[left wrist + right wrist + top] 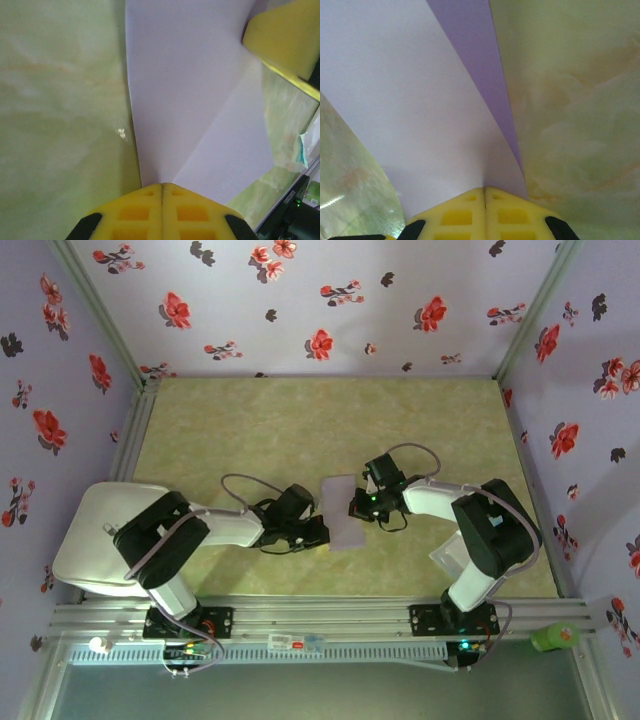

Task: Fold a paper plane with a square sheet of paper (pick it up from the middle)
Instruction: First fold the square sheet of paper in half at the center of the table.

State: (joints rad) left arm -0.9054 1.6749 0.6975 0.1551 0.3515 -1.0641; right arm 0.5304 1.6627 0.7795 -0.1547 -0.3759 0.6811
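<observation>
The square sheet of paper (pixel 341 522) is pale lavender and lies mid-table between my two grippers. My left gripper (pixel 322 531) is at its left edge and my right gripper (pixel 356 506) at its right edge. In the left wrist view the yellow jaws (pixel 162 185) are shut, with the sheet (pixel 190 90) running out of their tip and a fold line slanting across it. In the right wrist view the jaws (pixel 485 188) are shut too. There the sheet (pixel 410 100) puckers into their seam and curls up, showing a darker purple side. No paper plane shape is in view.
A whitish translucent square (pixel 448 558) lies near the right arm's base. A white rounded block (pixel 95 540) sits at the left and a green object (pixel 555 637) on the front rail. Floral walls close in three sides of the green mat (pixel 300 430).
</observation>
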